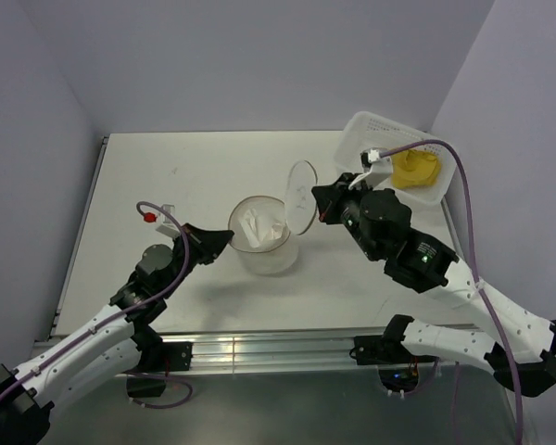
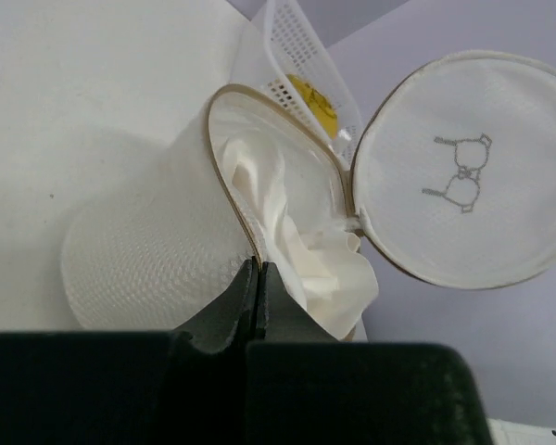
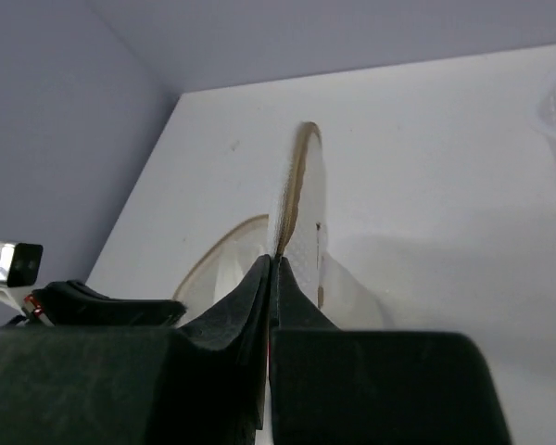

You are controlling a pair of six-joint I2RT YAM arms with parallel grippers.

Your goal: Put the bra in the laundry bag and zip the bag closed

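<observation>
The laundry bag (image 1: pixel 264 243) stands open mid-table, a cream-white mesh drum with the crumpled white bra inside. Its round flap lid (image 1: pixel 302 197) stands upright on the right. My left gripper (image 1: pixel 228 238) is shut on the bag's left rim; the left wrist view shows the rim (image 2: pixel 232 195) pinched in the jaws and the lid (image 2: pixel 468 171) with a grey bra emblem. My right gripper (image 1: pixel 320 200) is shut on the lid's edge (image 3: pixel 292 199). A mustard-yellow cloth (image 1: pixel 415 169) lies in the white basket at the back right, and also shows in the left wrist view (image 2: pixel 313 100).
The white perforated plastic basket (image 1: pixel 363 130) sits at the table's back right corner, behind the right arm. Grey walls close in the back and both sides. A metal rail runs along the near table edge (image 1: pixel 259 348).
</observation>
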